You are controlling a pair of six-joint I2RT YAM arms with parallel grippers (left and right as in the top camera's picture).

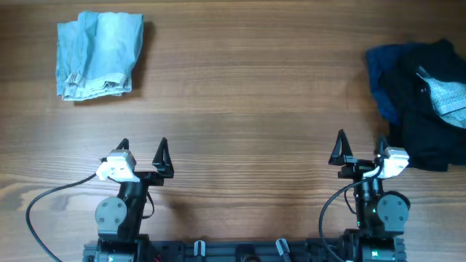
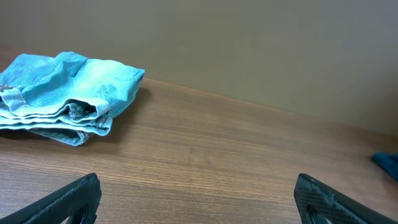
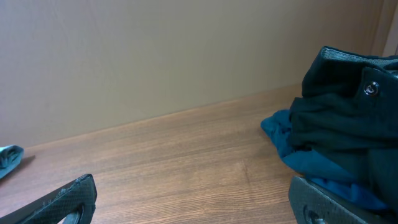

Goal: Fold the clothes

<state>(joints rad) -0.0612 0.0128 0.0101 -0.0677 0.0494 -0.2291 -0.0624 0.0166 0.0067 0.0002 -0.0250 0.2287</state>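
Observation:
A folded light-blue denim garment (image 1: 99, 54) lies at the far left of the wooden table; it also shows in the left wrist view (image 2: 62, 96). An unfolded heap of dark clothes (image 1: 422, 102), blue, black and grey, lies at the far right and shows in the right wrist view (image 3: 342, 143). My left gripper (image 1: 143, 153) is open and empty near the front edge, well short of the denim. My right gripper (image 1: 360, 149) is open and empty, just left of the dark heap.
Bare wooden table (image 1: 247, 94) spans the middle between the two garments. A plain wall (image 2: 249, 43) stands behind the table's far edge. The arm bases and cables sit at the front edge.

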